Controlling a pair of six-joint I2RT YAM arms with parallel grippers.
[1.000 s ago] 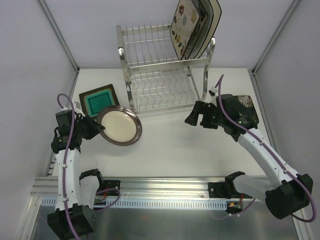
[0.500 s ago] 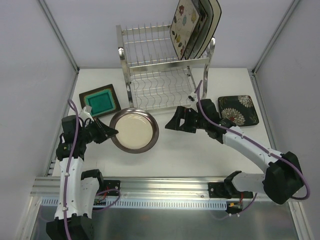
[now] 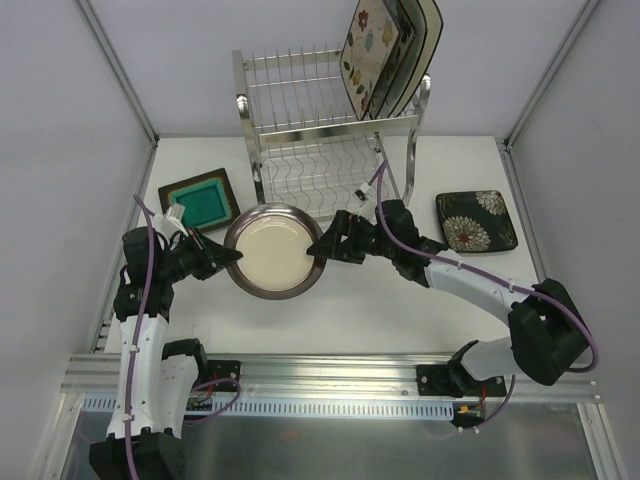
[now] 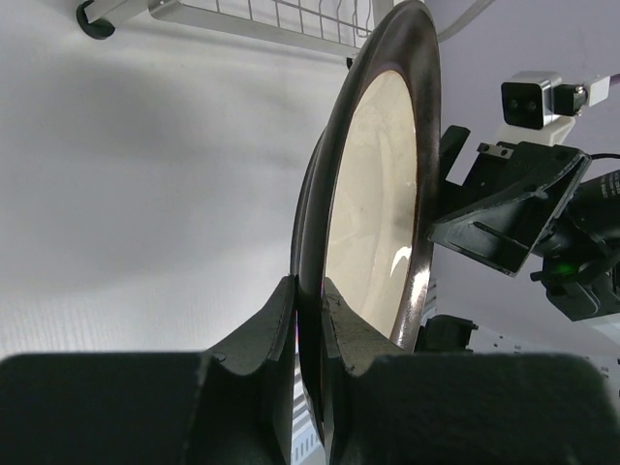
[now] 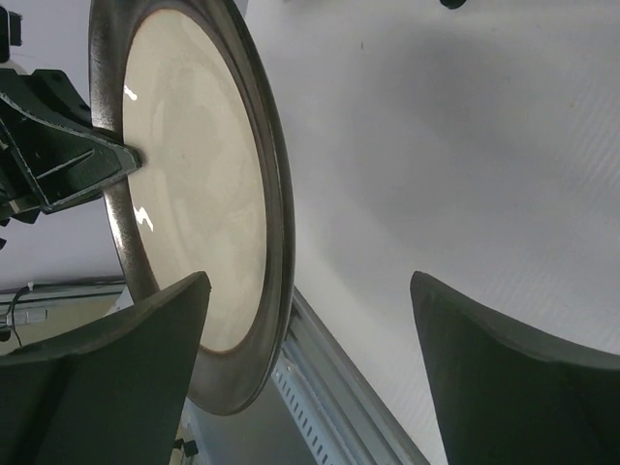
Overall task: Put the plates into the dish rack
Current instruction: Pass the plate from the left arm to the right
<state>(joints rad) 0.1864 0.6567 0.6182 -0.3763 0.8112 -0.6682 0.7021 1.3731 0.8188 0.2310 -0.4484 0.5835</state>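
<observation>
Pinching the left rim of the round plate [image 3: 272, 250] with the left gripper [image 3: 226, 258], jaws clamped on the edge, forearm angled inward. Reaching in from the right with the right gripper [image 3: 326, 249], jaws spread wide around the opposite rim; contact unclear. Plate count:
- One round, glossy cream with a dark rim.
- Two square, flat on the table [image 3: 400, 300]: teal plate [image 3: 200, 203] left, dark floral plate [image 3: 477, 221] right.
- At least three upright plates [image 3: 372, 45] at the right end of the top tier of the chrome wire dish rack [image 3: 300, 130].
</observation>
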